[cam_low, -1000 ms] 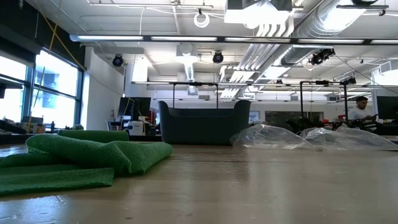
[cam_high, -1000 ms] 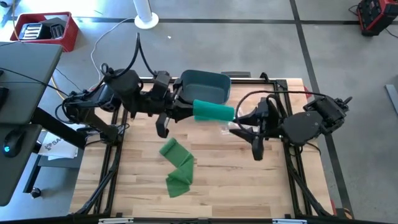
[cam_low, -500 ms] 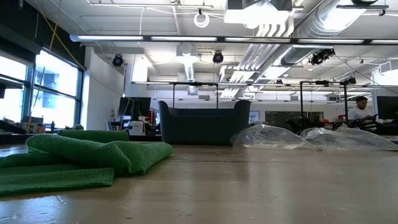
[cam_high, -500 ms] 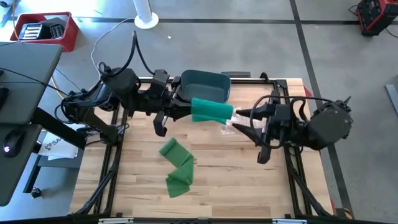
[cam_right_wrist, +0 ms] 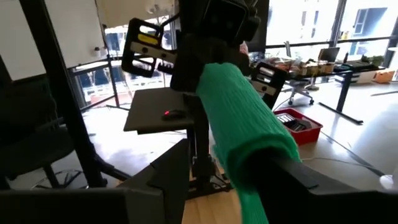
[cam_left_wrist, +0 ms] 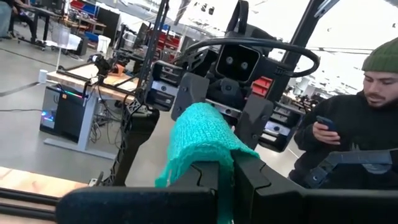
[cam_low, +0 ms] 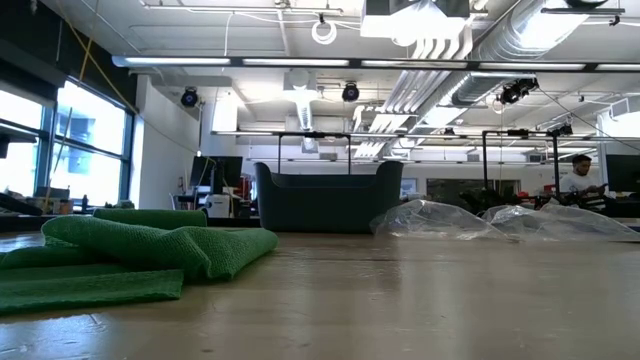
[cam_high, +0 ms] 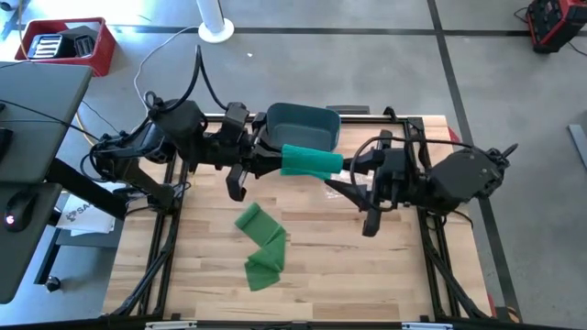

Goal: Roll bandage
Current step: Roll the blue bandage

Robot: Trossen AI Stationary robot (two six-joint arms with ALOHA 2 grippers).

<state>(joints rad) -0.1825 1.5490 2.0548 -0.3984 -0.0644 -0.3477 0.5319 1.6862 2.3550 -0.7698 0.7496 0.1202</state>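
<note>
The rolled green bandage [cam_high: 310, 162] hangs above the table at the centre of the high view, pinched shut at one end by the left gripper [cam_high: 271, 163], presumably to keep it off the wood. The right gripper [cam_high: 341, 180] meets its other end with jaws apart, apparently to take over; I can't tell whether it grips.

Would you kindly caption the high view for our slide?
Above the table, left gripper holds a rolled green bandage; right gripper meets its other end.

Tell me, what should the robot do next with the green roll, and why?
Probably close the right gripper on the free end of the green roll. The left gripper holds the other end shut above the table, and the right fingers sit open, one inside the free end and one outside.
</note>
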